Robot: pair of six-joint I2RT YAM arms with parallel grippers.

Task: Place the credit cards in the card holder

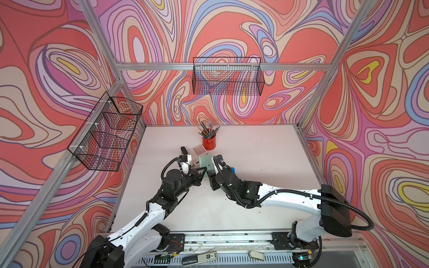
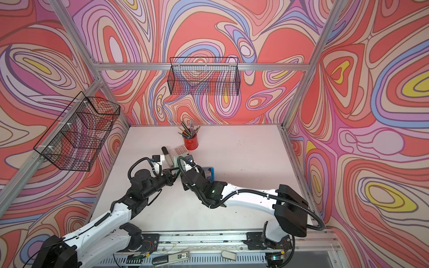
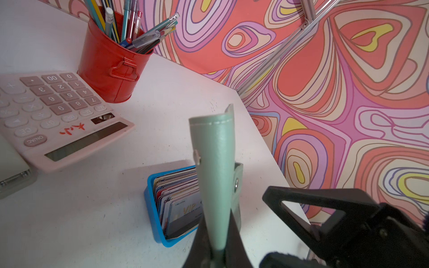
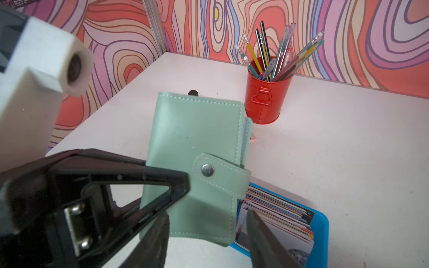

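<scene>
Your left hand [image 3: 217, 236] pinches the snapped-shut card holder [image 4: 197, 139] in the air, near the credit cards [image 3: 178, 199] in their blue tray [image 3: 151, 208]. Your right hand [image 4: 206, 236], half wide, faces its front cover, apparently not touching. Opening comes first: unsnap the tab [image 4: 216, 171].

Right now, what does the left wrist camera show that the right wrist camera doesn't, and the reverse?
Only the left wrist view: the calculator, and the card holder seen edge-on, clamped in the left gripper.
Only the right wrist view: the holder's front cover with the snap tab lying across it, apparently fastened.
Both: the card holder, the red pen cup, and the credit cards standing in the blue tray.
</scene>
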